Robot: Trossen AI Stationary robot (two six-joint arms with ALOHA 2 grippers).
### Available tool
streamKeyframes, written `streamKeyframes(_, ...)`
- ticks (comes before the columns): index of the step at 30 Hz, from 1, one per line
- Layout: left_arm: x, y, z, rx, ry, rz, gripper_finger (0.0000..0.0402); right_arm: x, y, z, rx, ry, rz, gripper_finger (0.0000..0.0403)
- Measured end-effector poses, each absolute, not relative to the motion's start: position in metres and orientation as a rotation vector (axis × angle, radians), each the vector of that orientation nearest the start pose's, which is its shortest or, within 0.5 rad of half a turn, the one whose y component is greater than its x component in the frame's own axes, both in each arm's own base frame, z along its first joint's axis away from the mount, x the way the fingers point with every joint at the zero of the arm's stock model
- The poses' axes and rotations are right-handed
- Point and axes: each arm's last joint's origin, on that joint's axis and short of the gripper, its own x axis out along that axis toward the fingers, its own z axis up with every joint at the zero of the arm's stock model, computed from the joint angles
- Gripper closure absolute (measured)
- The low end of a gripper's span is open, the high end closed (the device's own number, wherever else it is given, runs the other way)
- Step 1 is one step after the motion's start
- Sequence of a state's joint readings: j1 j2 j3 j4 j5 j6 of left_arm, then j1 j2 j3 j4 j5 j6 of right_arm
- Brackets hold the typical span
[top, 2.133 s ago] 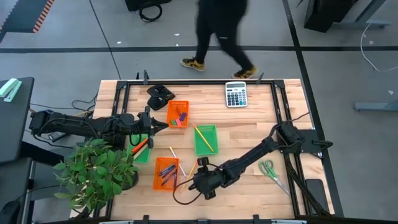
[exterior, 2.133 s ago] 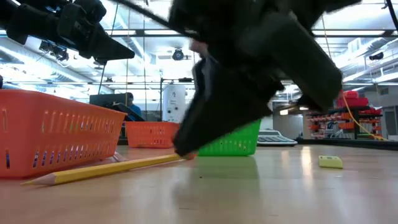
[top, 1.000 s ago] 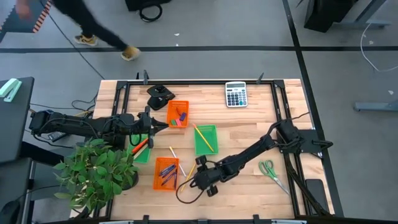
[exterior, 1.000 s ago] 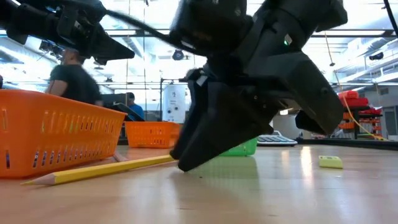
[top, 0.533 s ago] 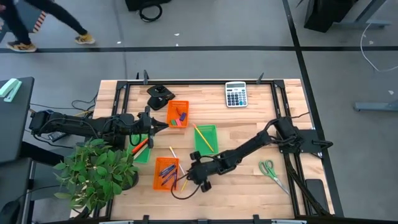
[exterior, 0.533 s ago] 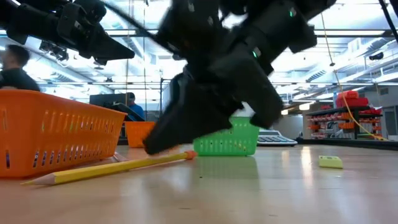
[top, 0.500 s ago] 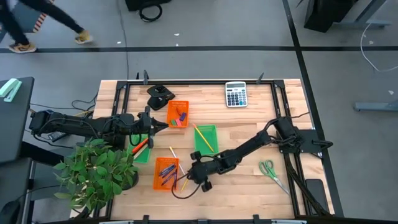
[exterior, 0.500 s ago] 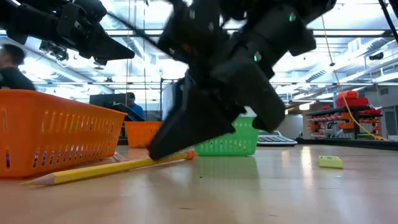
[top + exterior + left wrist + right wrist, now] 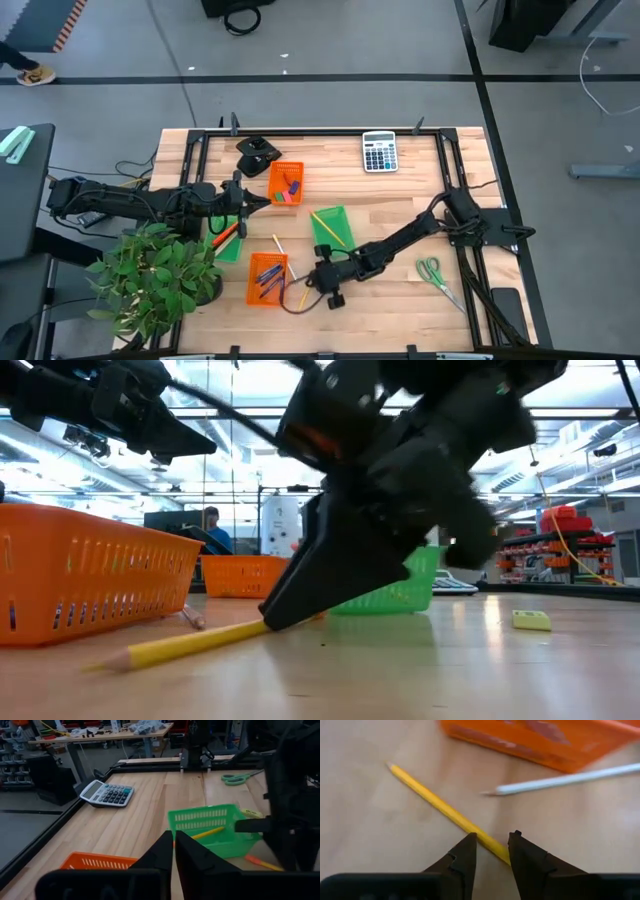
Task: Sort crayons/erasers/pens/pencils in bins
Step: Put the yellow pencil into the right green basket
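A long yellow pencil [image 9: 435, 802] lies flat on the table beside the near orange bin [image 9: 267, 278], which holds pens. My right gripper [image 9: 492, 842] slants down over the pencil's blunt end, open, one fingertip on each side of it [image 9: 275, 620]. A pale pencil [image 9: 560, 782] lies against that bin. My left gripper [image 9: 262, 203] hovers shut and holds nothing, near the far orange bin [image 9: 286, 183] with erasers. A green bin [image 9: 330, 228] holds a yellow pencil. A second green bin [image 9: 228, 242] with a crayon sits partly under the left arm. My right gripper straddles the yellow pencil near its blunt end [image 9: 495, 847], coming from above at a slant from the table's right. The pencil crosses the gap askew and meets the inner side of one finger [image 9: 520, 857]. It lies on the table and is not pinched.
A grey calculator [image 9: 379, 152] lies at the far edge, green-handled scissors [image 9: 432, 270] at the right, a potted plant [image 9: 160, 275] at the near left corner. A yellow eraser [image 9: 531, 621] lies loose on the wood. My right arm's own cable loops above the table by my right gripper [image 9: 295, 300].
My right gripper has come down onto the table by the near orange bin, rolling its wrist a little. The yellow pencil has swung about on the table, its pointed end now nearer the table's near edge. The green bin with the pencil has turned slightly.
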State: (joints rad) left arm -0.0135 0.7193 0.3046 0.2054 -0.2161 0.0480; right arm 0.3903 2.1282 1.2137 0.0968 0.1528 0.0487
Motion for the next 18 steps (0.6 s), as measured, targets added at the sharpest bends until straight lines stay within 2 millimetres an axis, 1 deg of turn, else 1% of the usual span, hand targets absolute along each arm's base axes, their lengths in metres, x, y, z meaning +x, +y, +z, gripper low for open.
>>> streamKeyframes(4,0.164,0.004,0.214,0.072,0.213,0.197,0.0378,0.390,0.174,0.103,-0.202,0.784,0.269,0.0300)
streamKeyframes(9,0.164,0.004,0.214,0.072,0.214,0.197,0.0372,0.387,0.186,0.106,-0.207,0.785,0.305,0.0319)
streamKeyframes(14,0.164,0.004,0.214,0.072,0.214,0.197,0.0372,0.386,0.187,0.106,-0.232,0.779,0.294,0.0331)
streamKeyframes(18,0.164,0.004,0.214,0.072,0.214,0.196,0.0378,0.390,0.180,0.106,-0.279,0.769,0.280,0.0337)
